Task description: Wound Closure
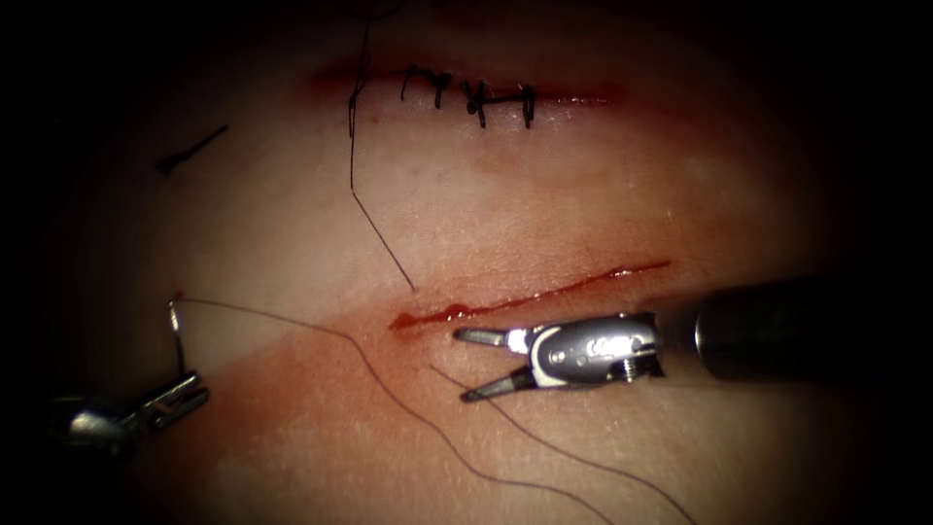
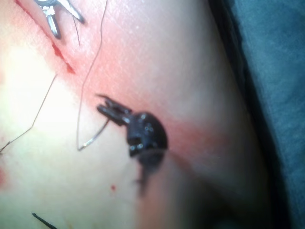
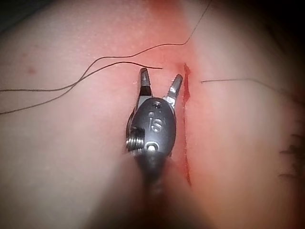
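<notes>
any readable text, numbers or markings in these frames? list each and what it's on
"IS": engraved on the metal wrist body of the right pincer, read in the right wrist view; the second letter is soft, so it is a likely reading.
Engraved marking on that same wrist body in the endoscope view: too blurred to read.
Left pincer, which holds the needle: no marking can be made out.

We see a surgical training lab: practice tissue (image 1: 292,224) bearing a stitched cut (image 1: 471,95), blue drape (image 2: 271,71) beside the tissue.
</notes>
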Tool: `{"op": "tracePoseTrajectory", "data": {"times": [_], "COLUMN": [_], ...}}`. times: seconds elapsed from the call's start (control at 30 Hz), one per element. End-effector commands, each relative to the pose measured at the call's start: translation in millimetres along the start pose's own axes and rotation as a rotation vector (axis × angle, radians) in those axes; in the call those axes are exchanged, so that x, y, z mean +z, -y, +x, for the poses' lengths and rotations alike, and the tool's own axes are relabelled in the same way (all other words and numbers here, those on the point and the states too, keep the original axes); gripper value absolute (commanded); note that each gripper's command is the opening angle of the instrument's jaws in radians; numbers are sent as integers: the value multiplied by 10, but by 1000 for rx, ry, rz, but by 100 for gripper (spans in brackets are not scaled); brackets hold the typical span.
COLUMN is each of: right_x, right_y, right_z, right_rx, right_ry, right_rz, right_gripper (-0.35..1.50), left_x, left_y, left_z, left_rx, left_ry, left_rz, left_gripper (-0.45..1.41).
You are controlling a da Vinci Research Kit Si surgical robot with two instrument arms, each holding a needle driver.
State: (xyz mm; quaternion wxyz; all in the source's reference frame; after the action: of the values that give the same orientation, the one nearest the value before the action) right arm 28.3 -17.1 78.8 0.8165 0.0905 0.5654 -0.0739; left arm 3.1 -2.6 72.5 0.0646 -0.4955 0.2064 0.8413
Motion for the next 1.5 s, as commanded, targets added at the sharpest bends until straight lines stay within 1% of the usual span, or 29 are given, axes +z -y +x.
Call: {"op": "tracePoseTrajectory", "data": {"times": [0.03, 0.1, 0.2, 0.27, 0.3, 0.33, 0.4, 0.47, 0.57, 0.63, 0.67, 0.8, 0.9, 1.0, 1.03, 1.07, 1.1, 1.17, 1.2, 1.23, 1.27, 1.3, 1.4, 1.5], "right_x": [19, 32, 38, 39, 38, 37, 33, 28, 17, 6, -1, -44, -91, -146, -169, -204, -227, -258, -278, -306, -318, -344, -368, -377], "right_y": [7, 6, 2, -1, -3, -4, -5, -6, -4, 1, 3, 18, 35, 55, 62, 73, 82, 94, 103, 115, 122, 134, 145, 147], "right_z": [-4, -5, -4, -4, -4, -4, -5, -6, -8, -10, -11, -15, -18, -22, -25, -30, -33, -36, -37, -38, -37, -35, -29, -23], "right_rx": [-6, -14, -12, -10, -9, -14, -3, 4, 14, 16, 20, 27, 37, 43, 49, 67, 77, 89, 95, 109, 112, 123, 142, 155], "right_ry": [-2, -1, -1, -1, 0, -1, -4, 1, 32, 49, 56, 86, 121, 150, 161, 179, 194, 216, 226, 235, 238, 249, 257, 252], "right_rz": [12, 19, 18, 17, 15, 16, 21, 25, 27, 15, 8, -22, -52, -91, -108, -126, -137, -155, -161, -166, -166, -164, -162, -149], "right_gripper": [106, 106, 103, 94, 83, 59, -35, -35, -35, -35, -35, -35, -35, -35, -35, -35, -35, -35, -35, -35, -35, -35, -35, -35], "left_x": [6, 6, 6, 6, 6, 6, 6, 6, 6, 6, 6, 5, 5, 6, 6, 7, 7, 7, 7, 7, 7, 8, 8, 9], "left_y": [-7, -7, -7, -7, -7, -7, -7, -7, -7, -7, -7, -7, -7, -8, -8, -8, -8, -9, -9, -9, -9, -9, -9, -9], "left_z": [-3, -3, -3, -3, -3, -3, -3, -3, -3, -3, -3, -3, -2, -2, -2, -2, -2, -1, -1, -1, -1, -1, -1, -1], "left_rx": [-3, -3, -3, -3, -3, -3, -3, -3, -3, -3, -3, -3, -3, -9, -9, -9, -9, -9, -9, -9, -9, -9, -9, -9], "left_ry": [-2, -2, -1, -1, -2, -2, -2, -2, -1, -1, -1, -1, -1, -1, -3, -5, -5, -5, -5, -5, -5, -4, -4, -6], "left_rz": [-2, -2, -2, -2, -2, -2, -2, -2, -2, -2, -2, -2, -2, -2, -3, -4, -4, -3, -3, -3, -3, -3, -3, -4], "left_gripper": [-45, -45, -45, -45, -45, -45, -45, -45, -45, -45, -45, -45, -45, -45, -45, -45, -45, -45, -45, -45, -45, -45, -45, -45]}}
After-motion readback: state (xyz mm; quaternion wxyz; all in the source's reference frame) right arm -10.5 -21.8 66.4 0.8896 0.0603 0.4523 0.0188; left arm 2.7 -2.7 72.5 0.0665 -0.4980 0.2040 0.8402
